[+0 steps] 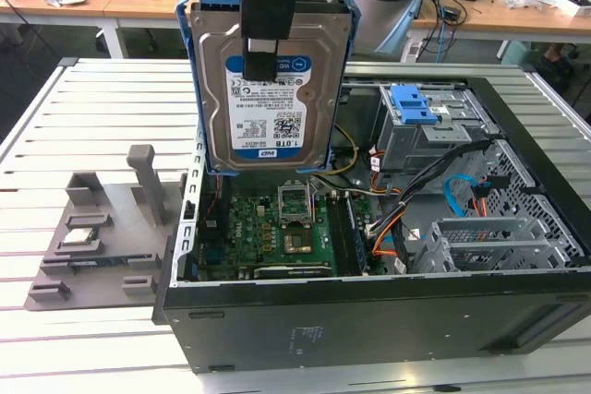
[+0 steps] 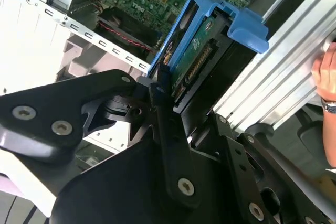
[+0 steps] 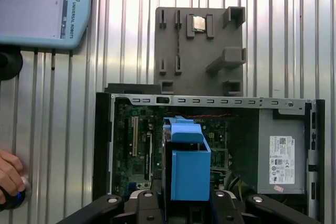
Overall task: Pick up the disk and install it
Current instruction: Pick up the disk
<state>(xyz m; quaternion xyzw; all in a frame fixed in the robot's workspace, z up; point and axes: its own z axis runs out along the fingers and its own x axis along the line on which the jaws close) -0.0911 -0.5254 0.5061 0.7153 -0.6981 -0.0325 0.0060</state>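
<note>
Pincer (image 1: 261,60) clamped on the upright disk (image 1: 268,126), which hangs seemingly clear above the open case (image 1: 369,306).

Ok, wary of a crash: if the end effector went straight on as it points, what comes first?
Likely the motherboard, inside the open case, struck by the held disk; depth is unclear.
</note>
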